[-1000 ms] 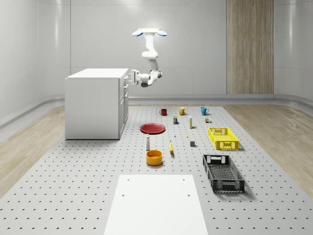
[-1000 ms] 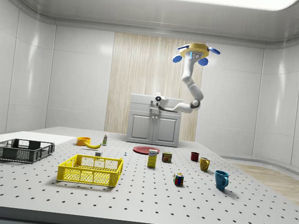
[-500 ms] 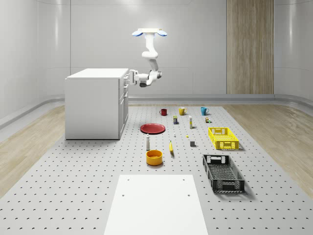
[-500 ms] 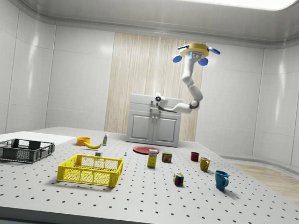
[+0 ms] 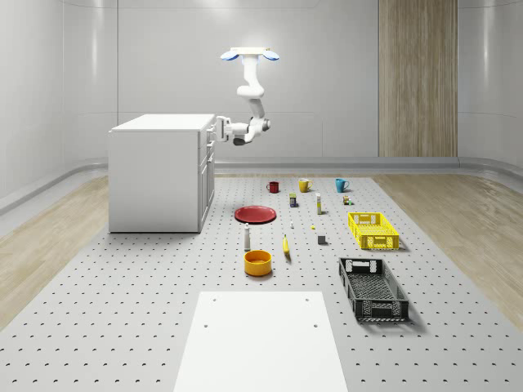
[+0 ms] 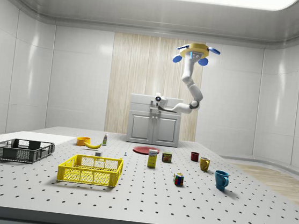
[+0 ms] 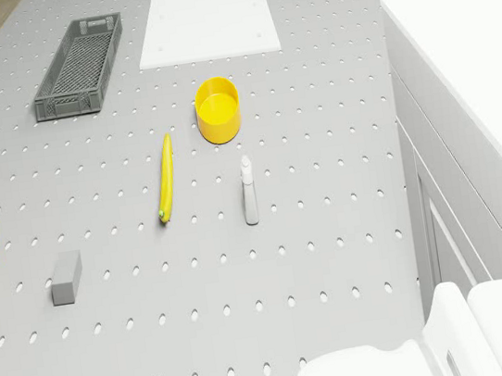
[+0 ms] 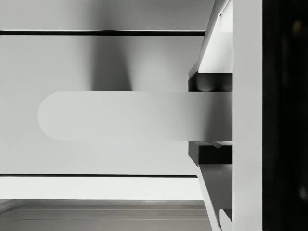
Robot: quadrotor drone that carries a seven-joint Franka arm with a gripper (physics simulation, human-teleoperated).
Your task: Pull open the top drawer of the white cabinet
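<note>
The drone (image 5: 250, 55) hovers high in the room, just off the front of the white cabinet (image 5: 159, 171) and above its top, with the arm (image 5: 254, 98) bent down and in toward the cabinet's face. The gripper (image 5: 221, 128) is right at the top drawer (image 5: 207, 131), level with the handle (image 8: 125, 116). From the wrist that handle runs as a pale rounded bar straight across in front of the gripper, and the fingers (image 8: 211, 60) sit above and below it, bracketing it at one end — clenched on the handle, as far as I can judge, with the drawer front looking flush with the cabinet, not yet drawn out.

Everything else lies well below and away from the gripper on the tabletop (image 5: 122, 294): the red plate (image 5: 255, 215), the banana (image 7: 165, 176) and the yellow bowl (image 7: 218, 110), none of them in the way.

The step in hand is the pull itself. To do it well, I'd say the gripper should draw back straight along the drawer's slide, away from the cabinet face, keeping its height and not twisting — the grip sits toward one end of the bar, so any sideways drift could let the handle slip out. The drone ought to back off evenly with the arm rather than letting the arm stretch alone.
</note>
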